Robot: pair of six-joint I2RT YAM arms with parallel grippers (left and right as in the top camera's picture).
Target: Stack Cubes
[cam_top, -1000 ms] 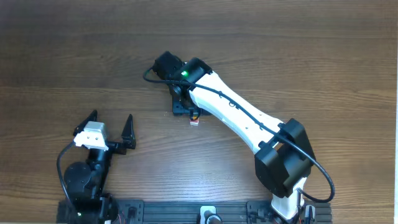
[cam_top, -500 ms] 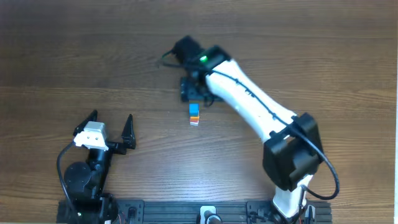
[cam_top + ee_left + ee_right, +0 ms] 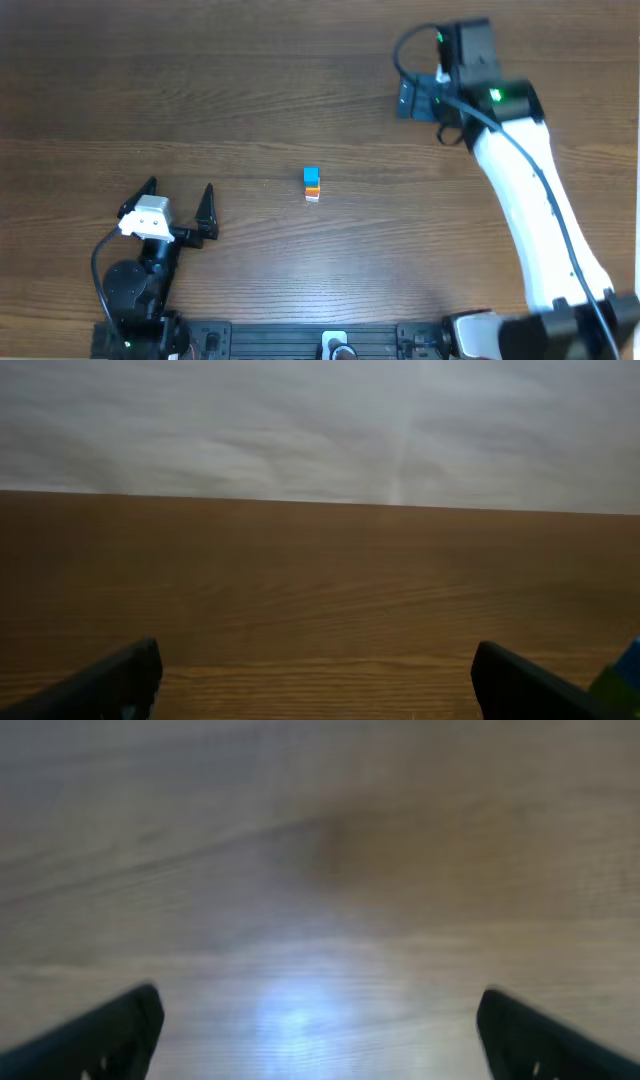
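Cubes stacked mid-table, both tools wide and empty.
The cube stack [image 3: 312, 184], blue over orange over white, stands alone on the wooden table [image 3: 150, 80]. The left tool [image 3: 180, 186] sits near its arm's base, fingers spread wide, well apart from the stack. The right tool [image 3: 320, 1025] hangs over bare table at the far right, equally wide.

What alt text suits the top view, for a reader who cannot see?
A stack of cubes, blue on top, stands at the middle of a wooden table. The right gripper, open, is far right; the left gripper, open, near its base.
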